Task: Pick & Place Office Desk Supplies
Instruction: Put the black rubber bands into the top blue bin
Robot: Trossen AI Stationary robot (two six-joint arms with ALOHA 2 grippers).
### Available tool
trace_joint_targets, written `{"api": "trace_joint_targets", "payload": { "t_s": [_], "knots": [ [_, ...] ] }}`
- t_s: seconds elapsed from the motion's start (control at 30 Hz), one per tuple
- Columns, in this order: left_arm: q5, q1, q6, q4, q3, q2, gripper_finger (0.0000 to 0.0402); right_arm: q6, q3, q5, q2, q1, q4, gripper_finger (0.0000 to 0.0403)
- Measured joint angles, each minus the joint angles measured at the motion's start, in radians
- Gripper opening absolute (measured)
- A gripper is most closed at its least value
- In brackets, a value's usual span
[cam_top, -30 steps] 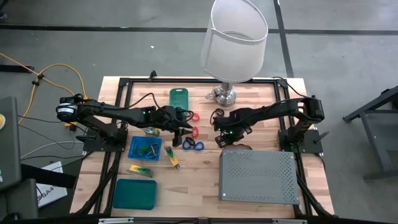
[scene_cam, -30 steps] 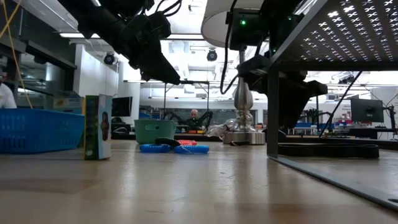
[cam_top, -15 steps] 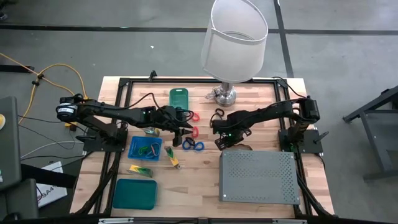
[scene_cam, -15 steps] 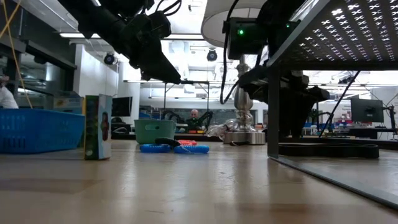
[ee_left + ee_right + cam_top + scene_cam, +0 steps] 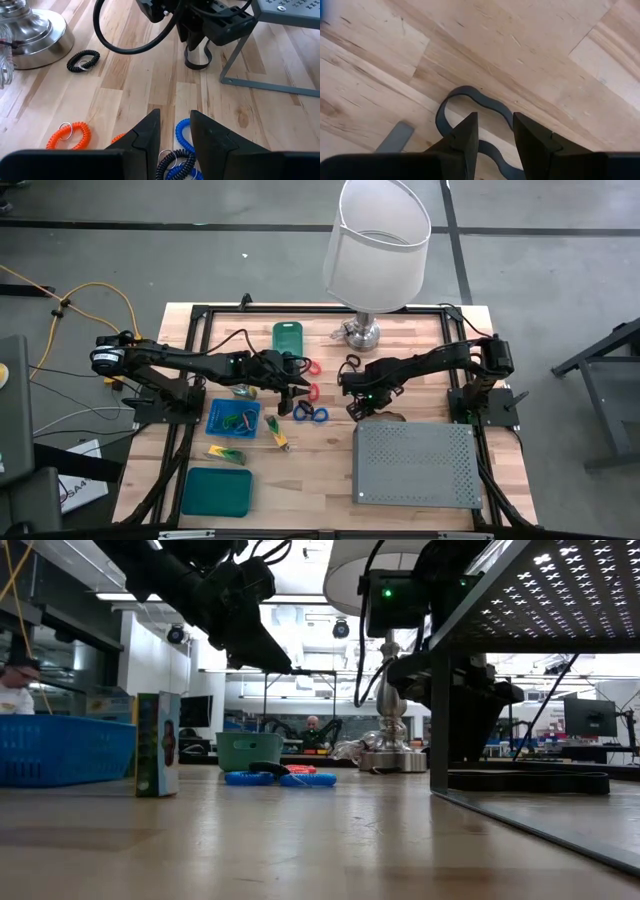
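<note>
while the right pincer (image 5: 492, 132) straddles a wavy black band (image 5: 470, 102) narrowly, the left pincer (image 5: 170, 131) gapes narrowly, empty.

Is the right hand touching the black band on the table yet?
Cannot tell. In the right wrist view the right hand sits over the black band, fingers either side, but any contact is hidden; the low view doesn't settle it.

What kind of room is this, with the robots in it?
Probably a robot lab or workshop. Two arms are bolted to a wooden table on a grey concrete floor, cables trail off it, and the low view shows more benches and screens behind.
</note>
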Motion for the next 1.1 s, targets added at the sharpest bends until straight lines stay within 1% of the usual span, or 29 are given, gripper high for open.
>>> {"api": "trace_joint_targets", "payload": {
  "t_s": [0.17, 0.33, 0.67, 1.1],
  "knots": [
    [0.000, 0.000, 0.000, 0.000, 0.000, 0.000, 0.0101, -0.020, 0.000, -0.001, 0.000, 0.000, -0.008, 0.0110],
    [0.000, 0.000, 0.000, -0.001, 0.000, 0.000, 0.0101, -0.016, 0.000, -0.026, 0.000, 0.002, -0.015, 0.0110],
    [0.000, 0.000, 0.000, 0.000, 0.000, 0.000, 0.0101, -0.013, 0.000, -0.027, 0.017, 0.012, -0.023, 0.0110],
    [0.000, 0.000, 0.000, 0.007, 0.000, 0.000, 0.0101, -0.046, 0.000, 0.027, 0.016, 0.011, -0.017, 0.0110]
  ]
}}
